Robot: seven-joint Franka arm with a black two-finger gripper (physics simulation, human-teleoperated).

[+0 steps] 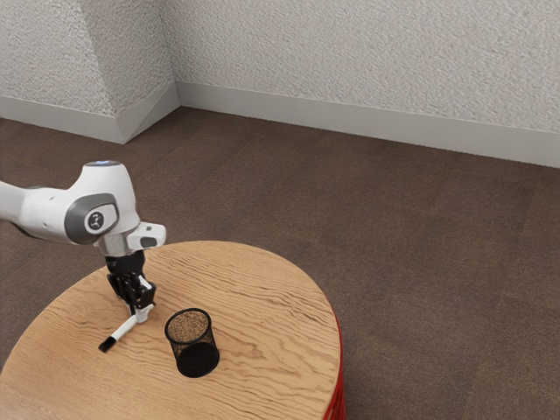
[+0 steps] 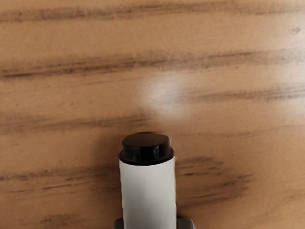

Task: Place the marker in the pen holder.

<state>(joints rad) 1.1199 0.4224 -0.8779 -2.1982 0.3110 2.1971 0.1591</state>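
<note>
- As the white arm (image 1: 66, 214) comes in from the exterior view's left, here's the black gripper (image 1: 143, 312), pointing down, low over the round wooden table (image 1: 262, 289)!
- And it has a grip: the fingers (image 2: 187, 223) press in from two sides, clamped around the marker (image 1: 127, 327), one on each flank of that white barrel.
- Look at the marker in the exterior view: it slants away from the fingertips, its black end out toward the exterior view's lower left; whether that end touches the wood, I cannot tell.
- Over to the wrist view, and there's a black end piece (image 2: 146, 149) capping the white barrel, dark wood grain running behind it.
- Now the pen holder (image 1: 185, 352), a black mesh cup, upright on the table with its round mouth facing up, just beside the gripper on the exterior view's right.
- The marker is outside the cup, near it but apart, in the gripper's hold!
- Around the action: red (image 1: 338, 404) below the table's edge, brown floor (image 1: 420, 262) beyond, and a pale skirting board (image 1: 350, 120) under the rough, light wall (image 1: 367, 52).
</note>
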